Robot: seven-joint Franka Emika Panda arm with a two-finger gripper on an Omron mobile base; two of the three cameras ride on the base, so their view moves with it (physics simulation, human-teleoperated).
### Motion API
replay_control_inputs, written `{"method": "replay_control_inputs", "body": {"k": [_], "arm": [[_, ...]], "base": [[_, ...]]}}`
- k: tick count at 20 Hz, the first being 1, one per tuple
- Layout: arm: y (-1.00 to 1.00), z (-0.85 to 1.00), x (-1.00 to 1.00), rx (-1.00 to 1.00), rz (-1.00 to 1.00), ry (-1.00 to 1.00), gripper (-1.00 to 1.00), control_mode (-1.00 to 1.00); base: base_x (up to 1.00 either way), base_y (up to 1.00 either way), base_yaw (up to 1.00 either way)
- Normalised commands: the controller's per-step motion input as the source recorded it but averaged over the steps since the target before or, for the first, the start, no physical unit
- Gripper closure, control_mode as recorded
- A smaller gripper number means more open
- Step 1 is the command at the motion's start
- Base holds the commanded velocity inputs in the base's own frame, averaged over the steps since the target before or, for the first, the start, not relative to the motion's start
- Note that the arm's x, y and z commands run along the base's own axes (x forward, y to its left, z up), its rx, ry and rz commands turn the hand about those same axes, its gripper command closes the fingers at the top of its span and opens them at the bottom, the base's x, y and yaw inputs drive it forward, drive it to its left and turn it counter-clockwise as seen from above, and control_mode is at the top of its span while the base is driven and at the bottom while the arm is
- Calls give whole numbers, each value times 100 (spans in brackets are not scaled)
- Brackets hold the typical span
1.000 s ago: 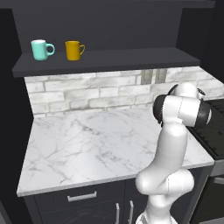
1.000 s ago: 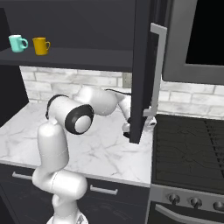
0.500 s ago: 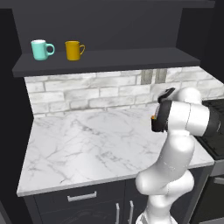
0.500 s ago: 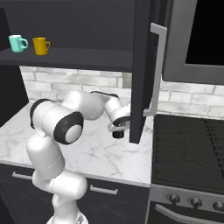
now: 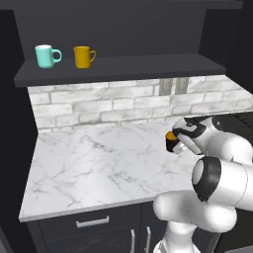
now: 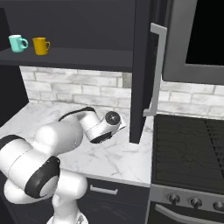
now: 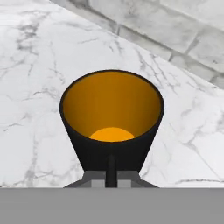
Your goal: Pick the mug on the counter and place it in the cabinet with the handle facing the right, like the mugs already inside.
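gripper point(image 5: 176, 142) clenched on the mug point(image 7: 111, 117), judging by the hand view: black body with orange inside sits dead centre just above the wrist, its thin loop handle running down at 6 o'clock between the fingers. fingertips themselves in view in front of the mug.

in the left base view the orange rim shows at about 9 o'clock of the hand, over the right end of the counter point(image 5: 99, 168). whether the base has cleared the marble cannot be told; the hand view shows veined slab all round and brick wall at 1 o'clock.

change over the last second: arm was folded high and close to its own body, hand tucked out of sight; half a second ago the hand came out with a dark object near the cabinet door point(image 6: 143, 65); now the forearm lies low and stretched. reads as grasp made, carry starting.

outward: open shelf point(image 5: 118, 69) at 11 o'clock from the hand, well apart, with teal mug point(image 5: 46, 55) and yellow-orange mug point(image 5: 83, 56), both handles to the right. stove point(image 6: 192, 151) at 3 o'clock in the right base view.

judgement: lift, swing up-left, turn handle rightward before setting down.
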Motion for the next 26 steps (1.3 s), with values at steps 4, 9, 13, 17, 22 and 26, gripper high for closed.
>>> {"method": "replay_control_inputs", "body": {"k": [4, 9, 13, 17, 22, 26], "arm": [[34, 59, -67, -6, 0, -32, 100, -100], [25, 67, -41, -2, 0, -25, 100, -100], [11, 56, -9, 0, 0, -12, 100, -100], [4, 48, 0, 0, -3, -2, 100, -100], [13, 28, 0, 1, -3, 0, 100, -100], [11, 22, -4, 3, -4, 0, 100, -100]], "base": [[0, 0, 0], [0, 0, 0], [0, 0, 0], [0, 0, 0], [0, 0, 0], [0, 0, 0]]}}
